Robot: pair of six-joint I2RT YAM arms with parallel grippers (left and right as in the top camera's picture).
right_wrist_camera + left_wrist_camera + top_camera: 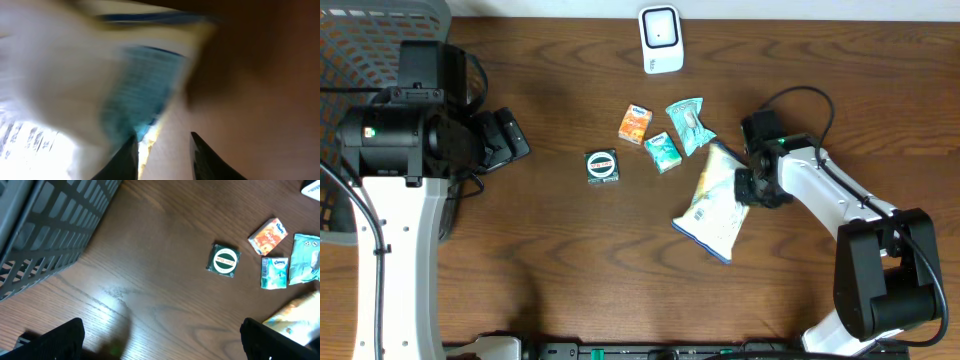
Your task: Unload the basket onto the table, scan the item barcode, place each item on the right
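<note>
A white and yellow snack bag (715, 205) lies flat on the brown table, right of centre. My right gripper (745, 185) is at its right edge. In the right wrist view the bag (75, 75) is blurred and fills the left side. My right gripper (165, 155) is open a little, with the bag's yellow edge against the left finger and bare table in the gap. A white scanner (660, 38) stands at the back centre. My left gripper (505, 140) hovers wide open at the left and holds nothing (162, 345).
An orange packet (635, 123), a teal tissue pack (663, 151), a teal pouch (687, 122) and a dark box with a round label (602, 166) lie between the scanner and the bag. A grey basket (360, 40) sits at the far left.
</note>
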